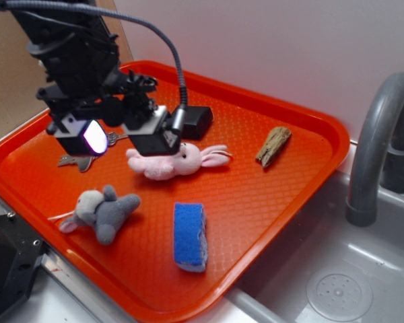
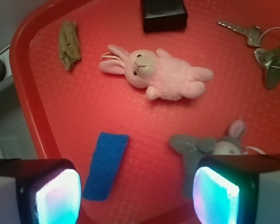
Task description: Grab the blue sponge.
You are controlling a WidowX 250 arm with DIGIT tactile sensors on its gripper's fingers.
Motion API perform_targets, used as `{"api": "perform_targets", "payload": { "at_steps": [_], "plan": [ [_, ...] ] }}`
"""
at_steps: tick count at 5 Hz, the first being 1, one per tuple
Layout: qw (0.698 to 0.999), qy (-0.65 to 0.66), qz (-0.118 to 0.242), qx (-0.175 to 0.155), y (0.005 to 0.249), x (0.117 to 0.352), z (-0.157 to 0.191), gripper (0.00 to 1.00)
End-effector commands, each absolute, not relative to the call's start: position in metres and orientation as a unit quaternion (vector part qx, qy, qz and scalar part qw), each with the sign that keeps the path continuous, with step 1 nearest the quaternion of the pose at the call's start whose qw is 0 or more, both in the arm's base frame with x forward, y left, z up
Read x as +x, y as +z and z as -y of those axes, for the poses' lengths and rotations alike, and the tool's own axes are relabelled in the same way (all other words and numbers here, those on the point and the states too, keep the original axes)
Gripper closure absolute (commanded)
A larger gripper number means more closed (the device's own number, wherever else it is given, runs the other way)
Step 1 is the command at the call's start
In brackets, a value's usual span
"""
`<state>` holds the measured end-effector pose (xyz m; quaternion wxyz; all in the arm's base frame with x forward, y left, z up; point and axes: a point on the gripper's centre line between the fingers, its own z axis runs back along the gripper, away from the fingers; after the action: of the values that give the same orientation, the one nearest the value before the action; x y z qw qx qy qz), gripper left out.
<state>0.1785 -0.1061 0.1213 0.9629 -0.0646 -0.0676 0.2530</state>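
The blue sponge (image 1: 189, 235) lies flat on the orange tray (image 1: 283, 182) near its front edge, blue top up, pale foam showing along its right side. In the wrist view the blue sponge (image 2: 106, 165) sits lower left of centre, just right of my left pad. My gripper (image 1: 124, 138) hangs well above the tray's back left, over the keys and the pink bunny, far from the sponge. Its jaws stand wide open with nothing between them; the glowing pads (image 2: 58, 196) frame the bottom of the wrist view around the gripper (image 2: 136, 198).
A pink bunny plush (image 1: 175, 161), a grey mouse plush (image 1: 104, 210), a black block (image 1: 196, 122), a piece of wood (image 1: 273, 145) and keys (image 2: 266, 51) lie on the tray. A grey sink (image 1: 323, 282) with a faucet (image 1: 380, 134) is to the right.
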Motion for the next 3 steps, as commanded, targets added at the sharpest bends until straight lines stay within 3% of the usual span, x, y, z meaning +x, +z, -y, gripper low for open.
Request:
{"api": "perform_targets", "payload": {
  "at_steps": [1, 3],
  "plan": [
    [0.958, 0.264, 0.044, -0.102, 0.085, 0.183, 0.125, 0.00],
    [0.959, 0.250, 0.046, -0.129, 0.056, 0.192, 0.146, 0.00]
  ]
}}
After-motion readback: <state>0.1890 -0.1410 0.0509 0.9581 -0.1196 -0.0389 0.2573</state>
